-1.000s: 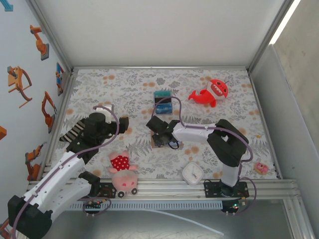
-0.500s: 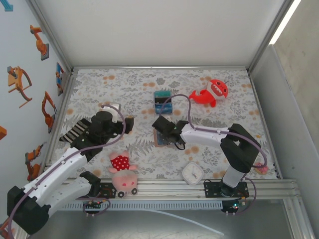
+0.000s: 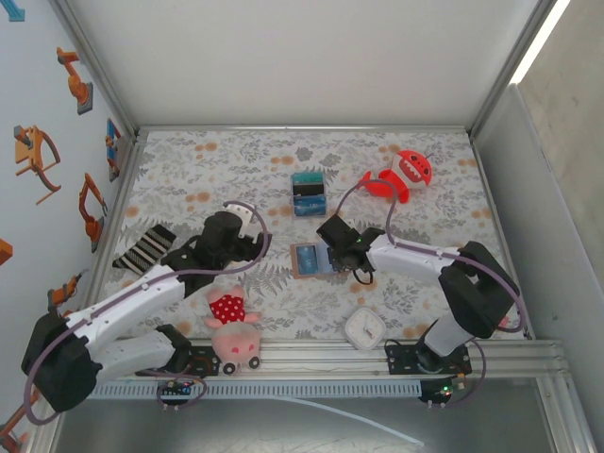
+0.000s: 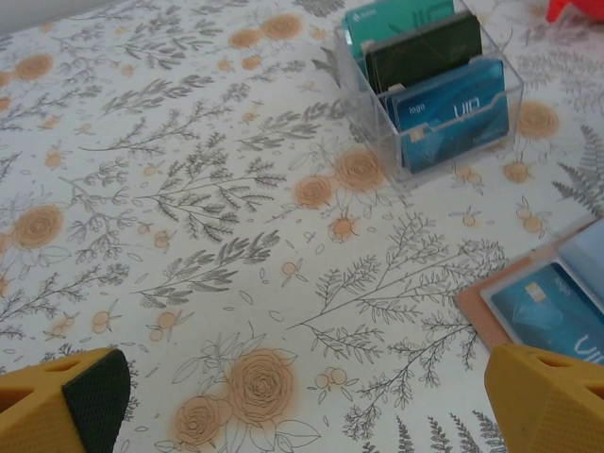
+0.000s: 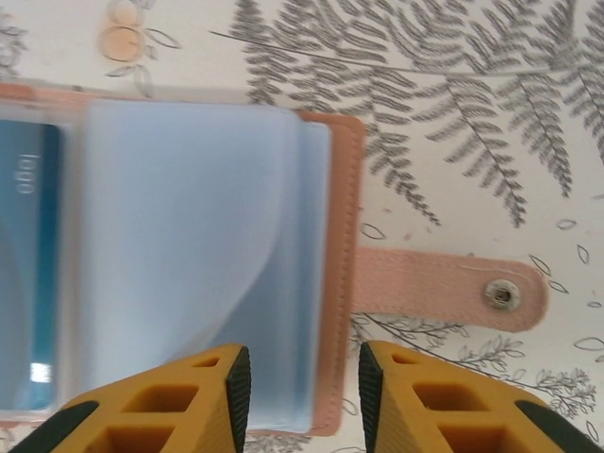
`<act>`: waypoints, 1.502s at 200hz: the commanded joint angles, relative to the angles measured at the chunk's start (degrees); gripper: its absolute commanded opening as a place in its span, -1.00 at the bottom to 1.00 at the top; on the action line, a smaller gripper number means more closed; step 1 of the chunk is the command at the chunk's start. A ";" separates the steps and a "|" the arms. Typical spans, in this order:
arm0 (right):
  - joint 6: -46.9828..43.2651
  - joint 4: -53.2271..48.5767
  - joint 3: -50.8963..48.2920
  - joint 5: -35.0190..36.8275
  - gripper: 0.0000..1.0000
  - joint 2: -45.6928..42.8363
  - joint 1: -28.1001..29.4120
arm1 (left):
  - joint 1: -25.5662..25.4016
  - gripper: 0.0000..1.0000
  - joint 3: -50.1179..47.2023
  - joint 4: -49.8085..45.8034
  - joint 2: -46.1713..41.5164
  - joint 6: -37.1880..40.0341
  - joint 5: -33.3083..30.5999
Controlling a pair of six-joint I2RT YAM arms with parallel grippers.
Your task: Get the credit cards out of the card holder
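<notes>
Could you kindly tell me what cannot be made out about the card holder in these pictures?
- Left wrist view: the card holder is cut off by the right edge and the left claw.
- Right wrist view: beside the blue card, cloudy sleeves hide whether others lie beneath.
- Top view: the right claw covers part of it; details too small.

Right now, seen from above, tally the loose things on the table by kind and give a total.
Toys: 2 (red shark, pink toy)
Card containers: 2 (card holder, clear card box)
Clocks: 1 (white clock)
Striped cloth: 1
Unclear small pink item: 1
Total: 7
</notes>
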 commanded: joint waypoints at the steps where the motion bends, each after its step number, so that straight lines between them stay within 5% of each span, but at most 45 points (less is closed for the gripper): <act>1: 2.66 1.47 -2.19 -1.88 -0.34 -2.92 -1.66 | -2.20 0.94 2.39 2.25 4.32 3.20 -2.36; 106: 5.30 2.10 -6.35 -7.57 -0.55 -18.76 -6.89 | -6.78 0.94 5.20 11.48 24.28 3.67 2.48; 198: 6.69 14.79 -3.40 -26.14 -0.70 -6.51 -6.32 | -6.78 0.94 4.59 14.42 29.64 1.48 3.18; 300: 7.68 15.84 0.82 -30.14 -0.69 3.57 -4.51 | -6.77 0.94 4.55 12.77 31.90 0.69 2.94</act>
